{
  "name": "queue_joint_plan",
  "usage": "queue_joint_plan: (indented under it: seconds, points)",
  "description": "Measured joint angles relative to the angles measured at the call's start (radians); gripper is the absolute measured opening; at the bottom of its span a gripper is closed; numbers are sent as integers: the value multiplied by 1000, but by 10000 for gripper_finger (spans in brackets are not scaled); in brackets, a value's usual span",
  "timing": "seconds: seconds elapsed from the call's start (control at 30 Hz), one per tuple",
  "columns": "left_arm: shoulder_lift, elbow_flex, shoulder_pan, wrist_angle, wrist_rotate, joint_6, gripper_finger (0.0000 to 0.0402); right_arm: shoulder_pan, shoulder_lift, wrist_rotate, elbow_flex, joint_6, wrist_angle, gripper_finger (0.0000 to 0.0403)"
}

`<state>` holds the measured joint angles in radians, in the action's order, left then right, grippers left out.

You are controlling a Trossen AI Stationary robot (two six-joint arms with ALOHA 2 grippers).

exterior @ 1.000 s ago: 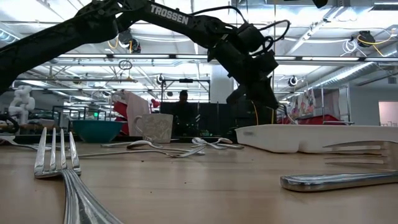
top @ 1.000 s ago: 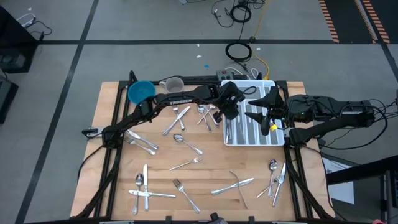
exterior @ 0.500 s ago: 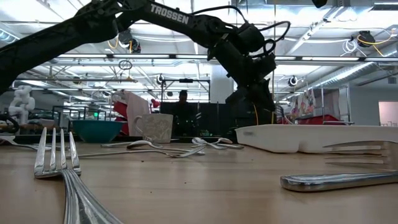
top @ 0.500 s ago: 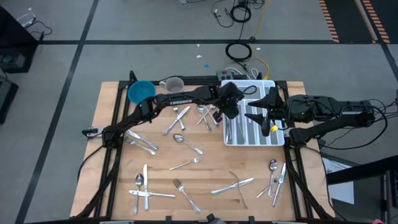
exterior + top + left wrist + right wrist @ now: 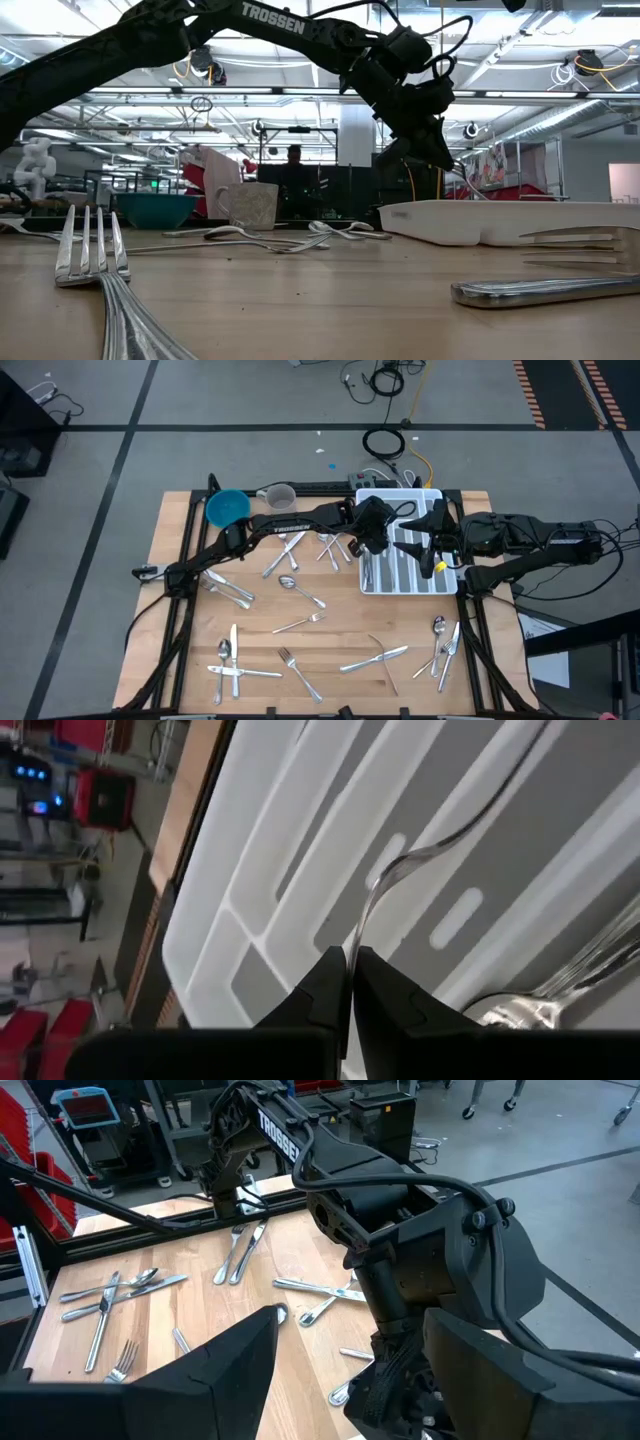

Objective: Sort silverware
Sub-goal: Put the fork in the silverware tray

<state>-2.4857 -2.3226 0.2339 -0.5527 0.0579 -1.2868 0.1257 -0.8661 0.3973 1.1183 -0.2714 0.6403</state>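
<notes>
Left gripper (image 5: 377,544) now over tray (image 5: 440,588) edge

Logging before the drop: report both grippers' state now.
Left gripper: jaws shut on a fork, over the white tray.
Right gripper: jaws open, empty, at the tray's right side.

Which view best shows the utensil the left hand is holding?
The left wrist view: the left hand pinches a thin utensil over the white tray, fingers shut on its handle. The high view shows the hand above the tray, utensil only faintly visible. The low view shows the arm and only a bit of the utensil. The right wrist view sees the arm's casing.
</notes>
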Motion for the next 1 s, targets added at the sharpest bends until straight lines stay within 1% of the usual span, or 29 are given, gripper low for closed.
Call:
queue_joint_plan:
  seconds: [0.13,0.27,0.4,0.67,0.77,0.93,1.0]
  points:
    - [7,0,-6,2,-63,91,21,0,0,0,0,0,0,249]
    - [8,0,-7,-5,-62,117,21,0,0,-1,0,0,0,249]
    - [9,0,-10,-21,-69,183,21,0,0,-2,0,0,0,249]
    - [9,0,-23,-44,-121,180,20,0,0,-2,0,0,0,249]
    - [11,0,-24,-77,-126,171,20,0,0,-2,0,0,0,249]
    - [11,0,-20,-191,-112,141,19,0,0,-2,0,0,0,249]
    - [11,0,-14,-206,-85,128,19,0,0,-2,0,0,0,249]
